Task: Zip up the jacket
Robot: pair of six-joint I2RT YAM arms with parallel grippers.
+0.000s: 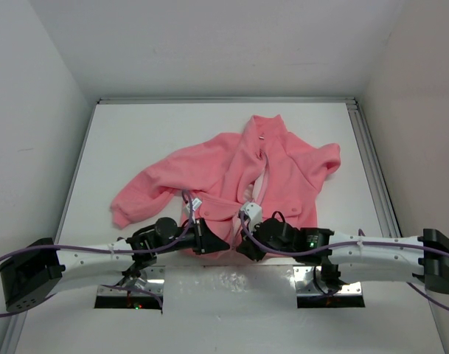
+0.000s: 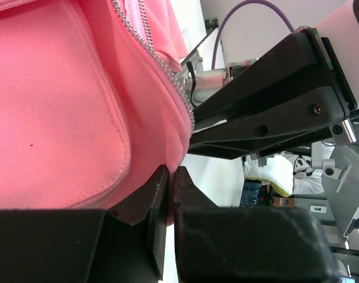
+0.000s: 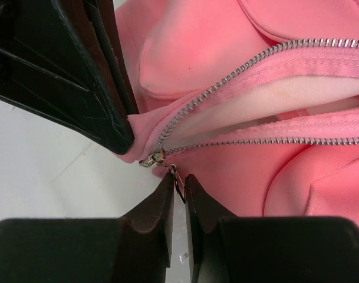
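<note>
The salmon-pink jacket [image 1: 231, 173] lies on the white table, collar far, hem near the arms. Its front zipper [image 3: 256, 59] is open, and the two rows of metal teeth meet at the slider [image 3: 152, 158] at the hem. My left gripper [image 1: 218, 243] is shut on the hem fabric beside the zipper's bottom end, as the left wrist view shows [image 2: 170, 175]. My right gripper [image 1: 244, 247] is slightly open around the thin zipper pull [image 3: 178, 184] that hangs from the slider. The two grippers are almost touching. The left fingers [image 3: 91, 76] show in the right wrist view.
The white table [image 1: 136, 140] has walls on the left, far and right sides, and a metal rail [image 1: 371, 169] along its right edge. A sleeve [image 1: 139, 195] spreads to the left and another [image 1: 324, 162] bunches to the right.
</note>
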